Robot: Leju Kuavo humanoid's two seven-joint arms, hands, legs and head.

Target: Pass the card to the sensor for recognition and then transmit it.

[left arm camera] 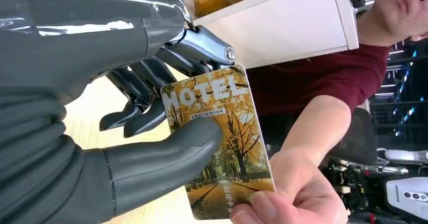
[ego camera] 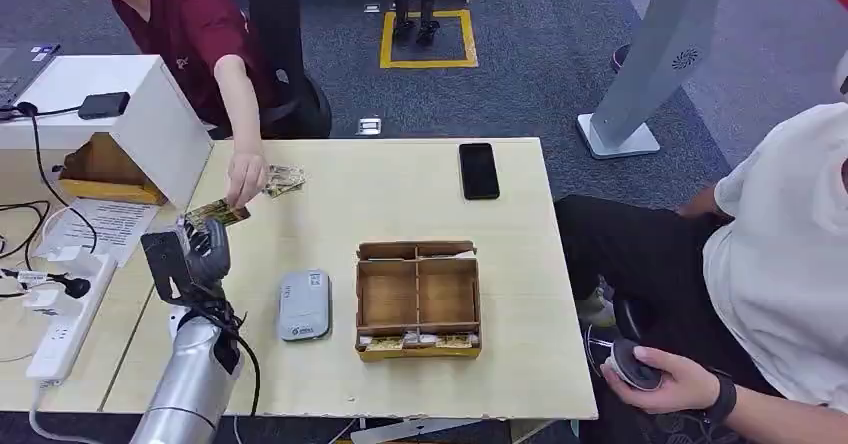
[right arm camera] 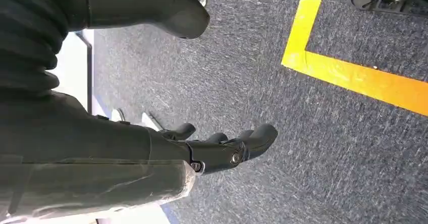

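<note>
At the far left of the head view a power strip (ego camera: 60, 339) lies on the side desk, with papers (ego camera: 100, 226) above it and a white box (ego camera: 150, 114) toward the upper left; just right of these, at left centre, the left hand (ego camera: 200, 254) is raised over the table (ego camera: 400, 384) edge and holds the card (ego camera: 217, 213); the wrist view shows the thumb (left arm camera: 166, 156) pressed on the card's (left arm camera: 222, 143) printed face with the dark fingers (left arm camera: 136, 98) behind it, so the grip is a pinch; the person in the red top (ego camera: 195, 24) reaches down from the upper left, and that person's hand (ego camera: 245, 179) has the card's far end between finger and thumb, so both hold it at once; a second card (ego camera: 284, 180) lies on the table just right of that hand; below, at lower centre-left, the grey sensor (ego camera: 304, 305) sits flat; beside it to the right stands a cardboard tray (ego camera: 418, 349), its front slot holding more cards; a black phone (ego camera: 478, 170) lies at upper centre; at the right edge a person in white (ego camera: 790, 254) sits holding a small device; the right hand (right arm camera: 222, 148) hangs over blue carpet (right arm camera: 313, 173), fingers loosely curled apart from the thumb and holding nothing.
</note>
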